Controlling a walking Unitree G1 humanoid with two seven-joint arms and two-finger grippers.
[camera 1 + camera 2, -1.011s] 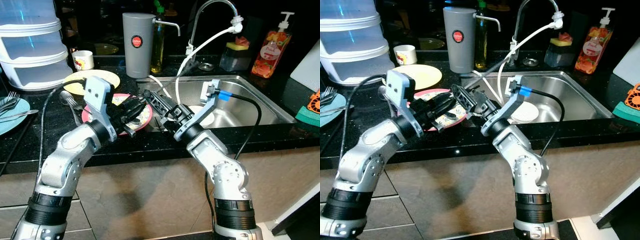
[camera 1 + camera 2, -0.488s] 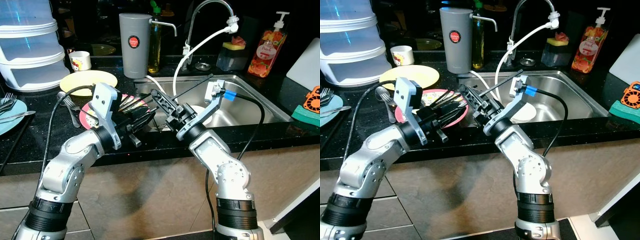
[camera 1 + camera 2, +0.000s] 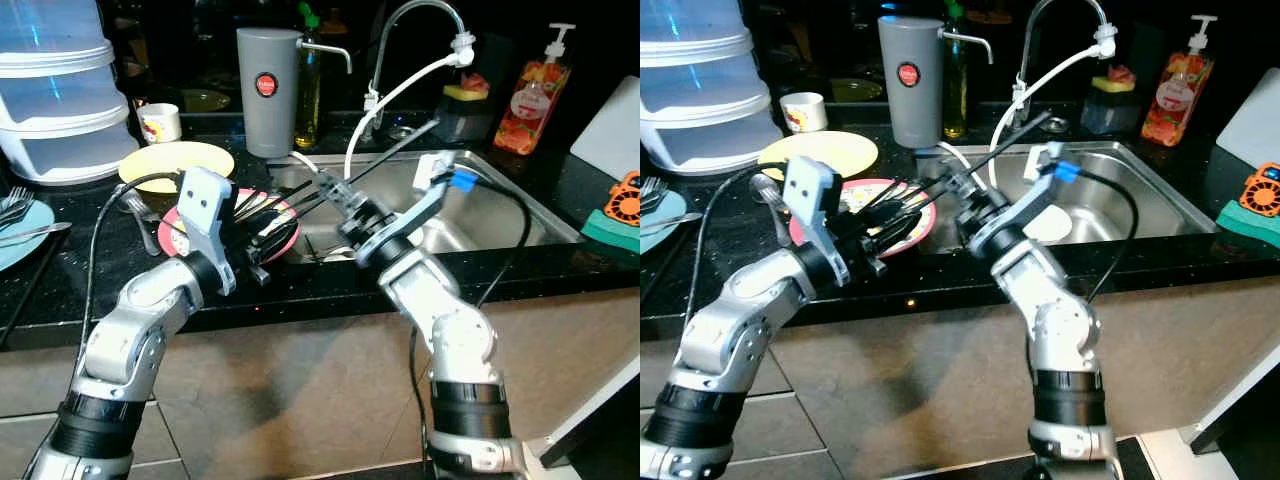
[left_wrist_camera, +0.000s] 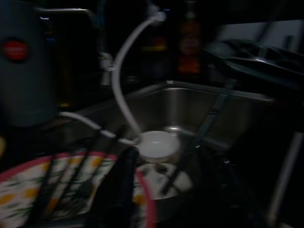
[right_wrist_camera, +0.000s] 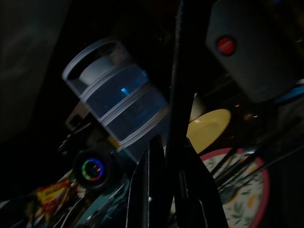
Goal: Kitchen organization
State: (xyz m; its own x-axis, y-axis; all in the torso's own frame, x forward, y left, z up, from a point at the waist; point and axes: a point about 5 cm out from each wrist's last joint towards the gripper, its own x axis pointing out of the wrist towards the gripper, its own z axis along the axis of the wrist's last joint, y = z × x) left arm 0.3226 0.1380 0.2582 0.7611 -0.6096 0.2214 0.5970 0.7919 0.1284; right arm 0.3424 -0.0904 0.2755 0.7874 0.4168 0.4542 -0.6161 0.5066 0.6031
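A red-rimmed patterned plate (image 3: 923, 232) lies on the black counter left of the sink, with several dark utensils (image 4: 71, 190) across it. My left gripper (image 3: 265, 238) hovers low over the plate's near side, among those utensils. My right gripper (image 3: 335, 193) is just right of the plate, at the sink's left rim. It is shut on a long thin black utensil (image 3: 400, 148) that slants up toward the tap. In the right wrist view the black rod (image 5: 176, 85) runs up between the two fingers (image 5: 151, 190).
The steel sink (image 3: 500, 200) holds a white dish (image 3: 1050, 222) under a tap with a white hose (image 3: 400, 90). A grey jug (image 3: 268, 90), yellow plate (image 3: 175, 160), cup (image 3: 160, 122) and stacked clear containers (image 3: 60, 90) stand behind. A blue plate with forks (image 3: 20, 235) lies far left.
My right gripper has lifted a little and the black utensil's far end has swung higher toward the tap. The left gripper has drawn slightly back over the plate.
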